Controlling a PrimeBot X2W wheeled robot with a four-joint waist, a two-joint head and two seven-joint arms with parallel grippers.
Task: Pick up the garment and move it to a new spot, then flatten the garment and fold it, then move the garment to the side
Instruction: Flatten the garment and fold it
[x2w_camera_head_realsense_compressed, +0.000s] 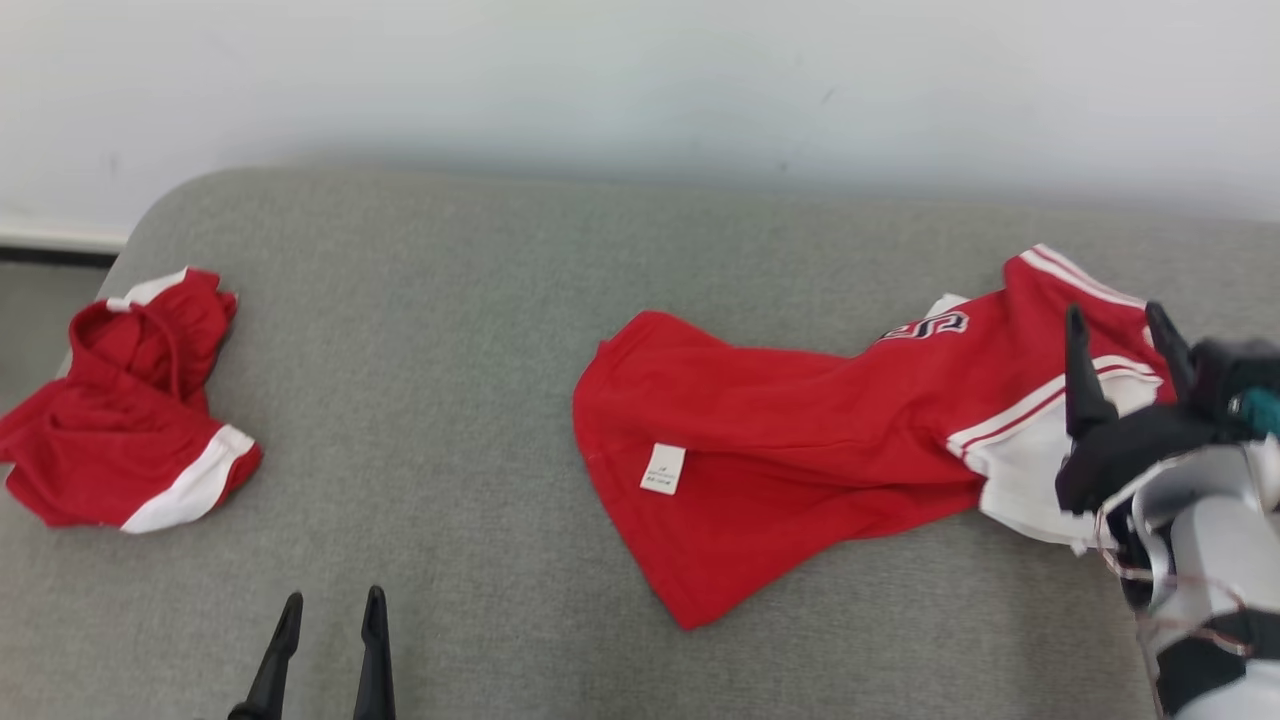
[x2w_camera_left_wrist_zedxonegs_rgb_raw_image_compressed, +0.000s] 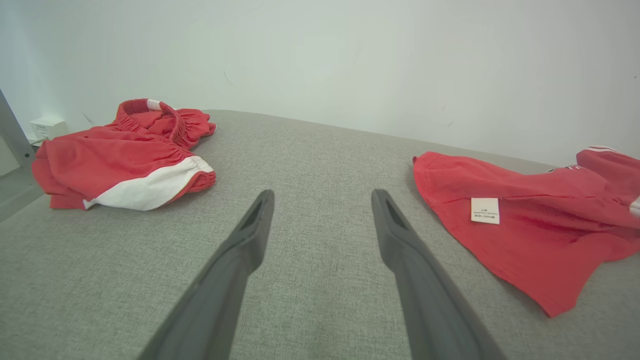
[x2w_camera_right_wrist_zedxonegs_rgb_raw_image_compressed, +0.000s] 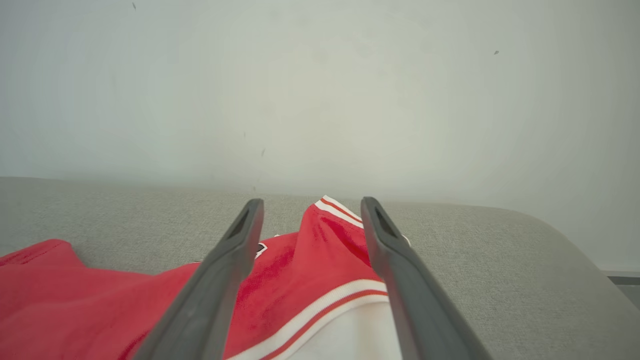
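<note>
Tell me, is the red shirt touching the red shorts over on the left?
Apart. The head view shows a wide stretch of bare grey cushion between the red shirt and the red shorts.

Grey fabric surface (x2w_camera_head_realsense_compressed: 450, 300), red jersey (x2w_camera_head_realsense_compressed: 800, 440) at right, crumpled red shorts (x2w_camera_head_realsense_compressed: 130, 420) at left

A small white care label (x2w_camera_head_realsense_compressed: 663, 468) is sewn on the red garment (x2w_camera_head_realsense_compressed: 780, 440) lying before me, and its print is too small for me to read. Dark, white-edged lettering (x2w_camera_head_realsense_compressed: 925, 326) on the garment's front is half folded under, and I cannot make it out.
</note>
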